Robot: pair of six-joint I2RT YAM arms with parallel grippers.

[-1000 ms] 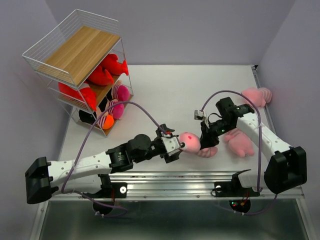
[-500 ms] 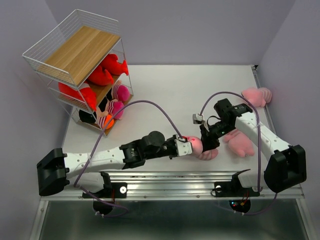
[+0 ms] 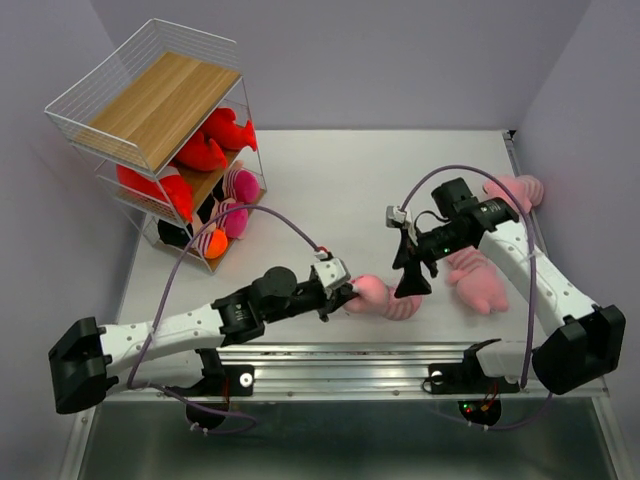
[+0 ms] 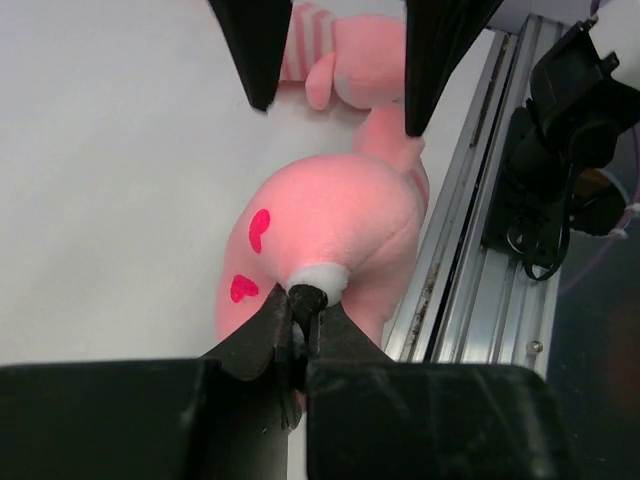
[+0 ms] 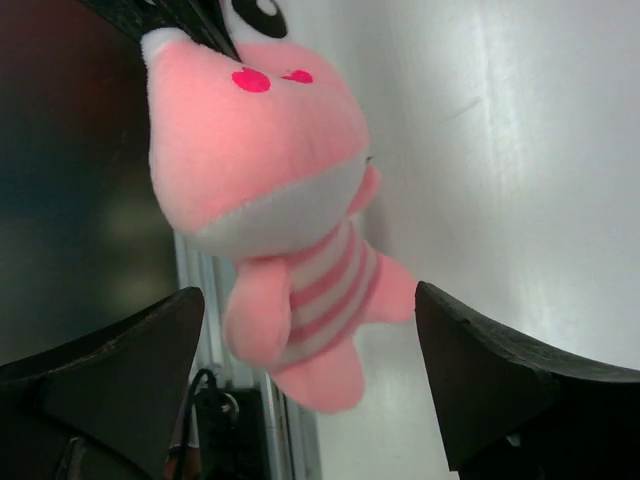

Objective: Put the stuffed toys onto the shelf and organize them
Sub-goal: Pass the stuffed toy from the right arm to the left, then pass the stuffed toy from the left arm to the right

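A pink stuffed toy (image 3: 382, 298) with a striped belly hangs from my left gripper over the table, near its front edge. My left gripper (image 3: 349, 291) is shut on a white-tipped nub of its head (image 4: 318, 276). In the right wrist view the same toy (image 5: 262, 150) sits between my right gripper's (image 5: 308, 295) wide-apart fingers (image 5: 500, 370), which do not touch it. From above, the right gripper (image 3: 411, 272) stands open just over the toy's body. Two more pink toys lie at the right (image 3: 476, 281) and at the back right (image 3: 516, 191). The shelf (image 3: 160, 105) stands at the back left.
Red toys (image 3: 215, 135) fill the shelf's middle tier and pink striped ones (image 3: 238, 186) the lowest tier; its top board is bare. A metal rail (image 3: 360, 352) runs along the table's front edge. Purple cables loop over both arms.
My left gripper has closed on the pink toy's head and drawn it slightly left. The right gripper has opened, let go of the toy and lifted a little away.
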